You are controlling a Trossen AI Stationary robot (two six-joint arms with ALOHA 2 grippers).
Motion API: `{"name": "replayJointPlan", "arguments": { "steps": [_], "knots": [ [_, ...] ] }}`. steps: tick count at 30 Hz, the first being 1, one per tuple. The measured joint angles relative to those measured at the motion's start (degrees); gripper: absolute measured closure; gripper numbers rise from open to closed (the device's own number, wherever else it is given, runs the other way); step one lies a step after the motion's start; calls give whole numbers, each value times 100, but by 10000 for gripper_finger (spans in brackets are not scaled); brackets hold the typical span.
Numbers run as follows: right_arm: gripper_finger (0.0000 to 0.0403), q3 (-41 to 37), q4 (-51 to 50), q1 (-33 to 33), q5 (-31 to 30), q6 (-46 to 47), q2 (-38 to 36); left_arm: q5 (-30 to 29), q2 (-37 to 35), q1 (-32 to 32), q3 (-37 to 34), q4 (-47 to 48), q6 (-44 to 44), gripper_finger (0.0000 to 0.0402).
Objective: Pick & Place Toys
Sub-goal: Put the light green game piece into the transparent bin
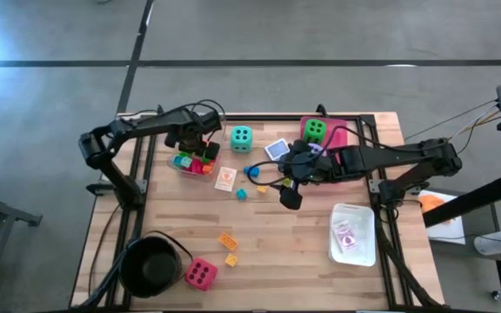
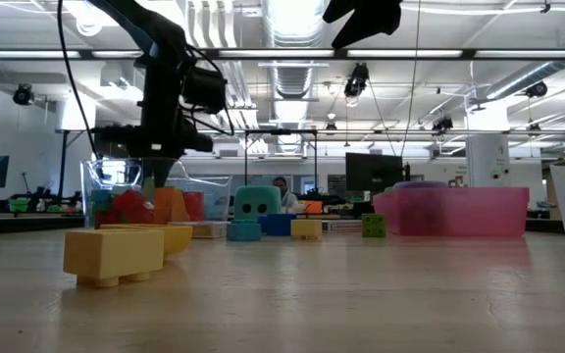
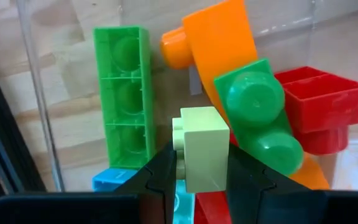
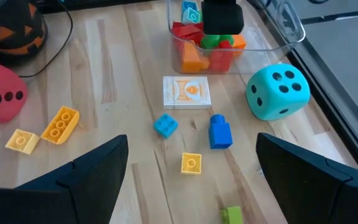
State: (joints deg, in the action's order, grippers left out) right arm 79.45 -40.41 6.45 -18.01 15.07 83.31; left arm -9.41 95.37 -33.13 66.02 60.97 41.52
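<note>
One held block: pale yellow-green block (image 3: 201,146), pinched between the left gripper (image 3: 197,171) fingers, just above the blocks in the clear tray (image 1: 181,167).
Tray contents: long green block (image 3: 123,102), orange block (image 3: 219,53), round-studded green block (image 3: 260,118), red block (image 3: 322,99), a blue one under them.
Left gripper position: over the clear tray at the table's far left part.
Loose blocks: two blue blocks (image 4: 219,132), small yellow block (image 4: 191,163), two yellow-orange blocks (image 4: 59,124), all on bare wood, apart from each other.
Card: picture card (image 4: 186,92), flat, just beside the tray.
Dice: teal die (image 1: 241,137) near the tray; green die (image 1: 314,130) on the pink tray (image 1: 337,137), perhaps inside it; pink-red die (image 1: 201,274) beside the black pot (image 1: 150,263).
Right gripper (image 4: 191,180): fingers spread wide, empty, raised over the table's middle.
</note>
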Motion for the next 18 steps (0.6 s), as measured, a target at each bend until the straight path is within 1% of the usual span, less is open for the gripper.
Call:
{"name": "replayJointPlan", "arguments": {
  "steps": [5, 10, 12, 18],
  "knots": [
    [55, -10, -10, 45, 1, -2, 0, 4, 55, -55, -168, -197, 15, 306],
    [55, -14, -8, 45, -1, -2, 0, 250, 48, -95, -427, -456, 65, 306],
    [55, -18, -8, 45, -1, -2, 0, 259, 50, -95, -505, -507, 116, 306],
    [55, -18, -6, 45, -1, -2, 0, 320, 46, -98, -569, -569, 194, 306]
  ]
}}
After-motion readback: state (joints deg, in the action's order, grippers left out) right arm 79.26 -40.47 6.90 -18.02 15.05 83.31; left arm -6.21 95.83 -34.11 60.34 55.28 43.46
